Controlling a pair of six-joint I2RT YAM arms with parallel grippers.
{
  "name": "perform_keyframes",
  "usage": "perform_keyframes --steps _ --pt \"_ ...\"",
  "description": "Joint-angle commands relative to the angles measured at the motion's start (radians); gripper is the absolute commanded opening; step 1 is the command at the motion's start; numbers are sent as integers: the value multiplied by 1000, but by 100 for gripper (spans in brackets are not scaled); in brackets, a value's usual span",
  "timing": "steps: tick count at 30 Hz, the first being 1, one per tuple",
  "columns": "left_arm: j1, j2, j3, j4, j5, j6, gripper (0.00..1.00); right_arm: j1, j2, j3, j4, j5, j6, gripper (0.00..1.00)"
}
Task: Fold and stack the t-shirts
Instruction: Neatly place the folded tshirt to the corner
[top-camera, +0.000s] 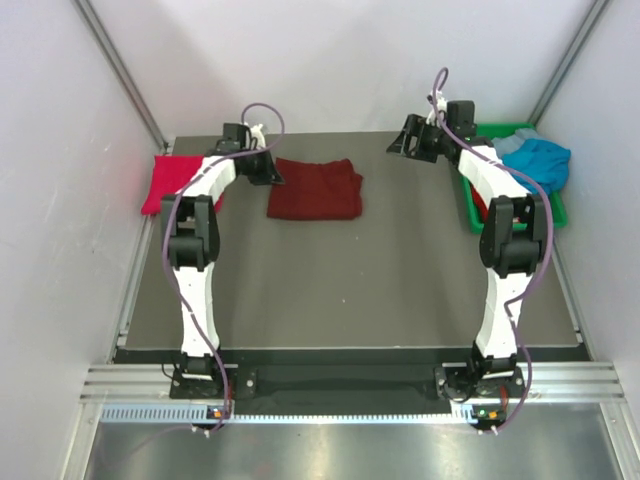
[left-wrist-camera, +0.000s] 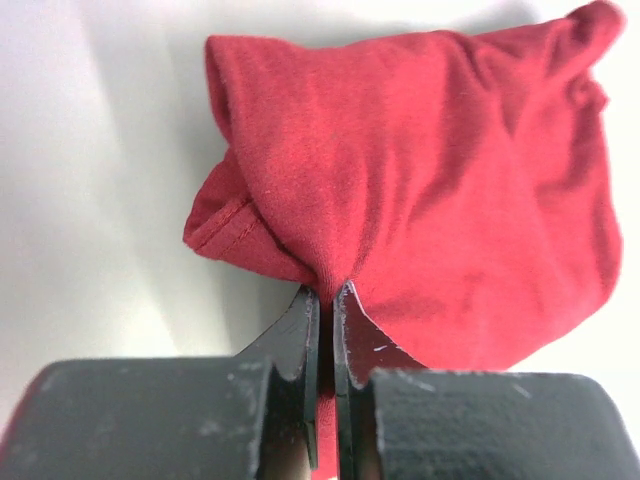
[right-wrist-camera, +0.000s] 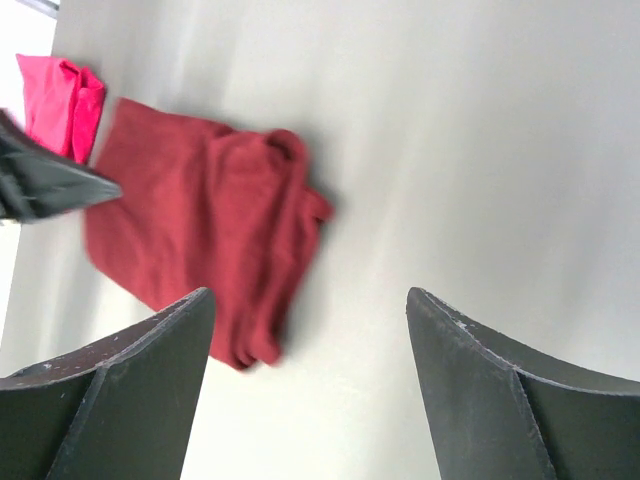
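Nothing readable here, tbh. No text, label, brand, number or sign can be made out in any of the 3 views. The maroon t-shirt (left-wrist-camera: 420, 180), the crimson t-shirt (top-camera: 165, 180) and the teal t-shirt (top-camera: 540, 160) are seen as plain cloth, and no marking can be read on the green bin (top-camera: 558, 212).

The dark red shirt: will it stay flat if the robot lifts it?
Probably not: the dark red shirt bunches where the left gripper pinches it, so it should droop. Its loose folds may fall open.
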Motion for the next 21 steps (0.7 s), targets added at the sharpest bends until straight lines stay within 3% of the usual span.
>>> perform_keyframes --steps 1,21 --pt "23 -136 43 -62 -24 105 0 -5 -50 -21 -3 11 -35 78" --pt "209 -305 101 -193 -219 314 0 -7 -59 -16 1 14 -31 78"
